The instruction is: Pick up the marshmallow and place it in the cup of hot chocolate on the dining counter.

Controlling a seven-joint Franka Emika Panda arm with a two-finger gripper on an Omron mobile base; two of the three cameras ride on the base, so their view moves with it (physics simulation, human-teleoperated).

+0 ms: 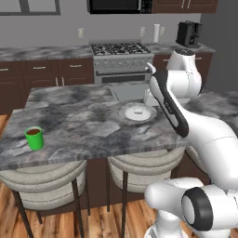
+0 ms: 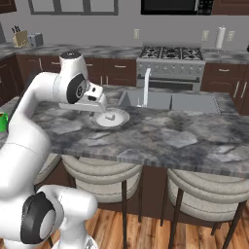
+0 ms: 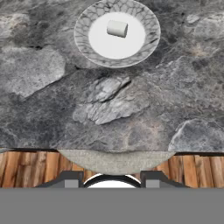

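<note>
Dining counter [image 3: 131,109]: marshmallow [image 3: 117,28] on plate [image 3: 87,26], beyond gripper [image 3: 112,183].

Pincer [image 3: 112,183] apparently part-closed, empty

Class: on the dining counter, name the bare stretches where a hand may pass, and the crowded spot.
Bare marble lies between the green cup and the plate holding the marshmallow, and between plate and counter's stool-side edge. Crowded: around the plate, beside the sink and faucet.
</note>
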